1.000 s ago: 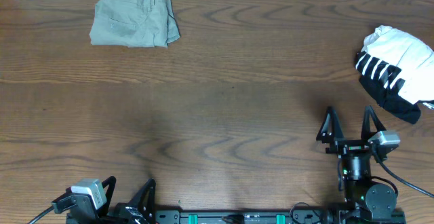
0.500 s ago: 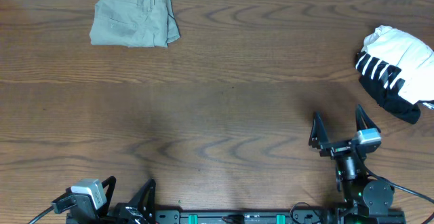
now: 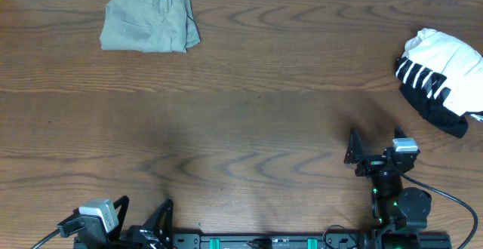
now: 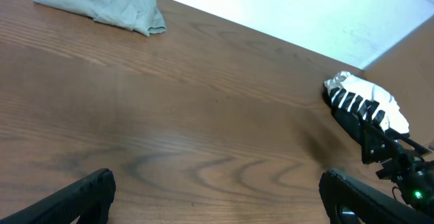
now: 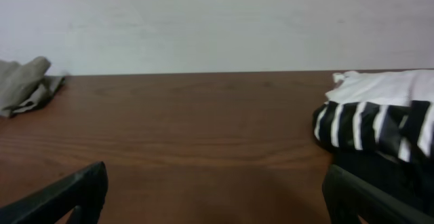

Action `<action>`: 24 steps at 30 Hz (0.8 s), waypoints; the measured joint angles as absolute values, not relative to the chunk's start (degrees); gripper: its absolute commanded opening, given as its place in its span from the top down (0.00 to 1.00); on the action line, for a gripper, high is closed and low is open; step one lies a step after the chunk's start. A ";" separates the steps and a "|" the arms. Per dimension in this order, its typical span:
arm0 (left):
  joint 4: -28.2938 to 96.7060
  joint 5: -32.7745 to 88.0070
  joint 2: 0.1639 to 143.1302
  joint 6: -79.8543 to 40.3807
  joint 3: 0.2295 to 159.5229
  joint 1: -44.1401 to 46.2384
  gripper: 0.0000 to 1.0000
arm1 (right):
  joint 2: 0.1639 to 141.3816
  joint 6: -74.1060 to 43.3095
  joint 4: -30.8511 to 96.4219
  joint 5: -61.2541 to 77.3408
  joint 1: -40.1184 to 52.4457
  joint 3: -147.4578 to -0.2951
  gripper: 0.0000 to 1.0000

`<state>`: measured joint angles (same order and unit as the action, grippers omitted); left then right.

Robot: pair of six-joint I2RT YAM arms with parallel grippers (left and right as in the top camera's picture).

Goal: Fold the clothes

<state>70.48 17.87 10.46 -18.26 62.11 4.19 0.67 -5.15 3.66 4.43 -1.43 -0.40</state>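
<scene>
While the trousers lie apparently fully folded, well apart from the crumpled striped top, and both jaws stand apart and empty, the next step likely requires the right arm to reach that top.

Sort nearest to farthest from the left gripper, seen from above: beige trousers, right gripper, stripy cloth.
1. beige trousers, far edge, straight ahead of left gripper
2. right gripper, across on the right
3. stripy cloth, far right edge
</scene>
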 measured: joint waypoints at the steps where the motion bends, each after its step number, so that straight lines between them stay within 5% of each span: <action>1: 70.50 17.87 10.46 -18.24 62.11 4.19 0.02 | 0.69 -5.15 3.66 4.10 -1.43 -0.43 0.01; 24: 70.50 17.87 10.46 -18.24 62.11 4.19 0.02 | 0.69 -5.15 3.79 2.96 -1.43 -0.40 0.01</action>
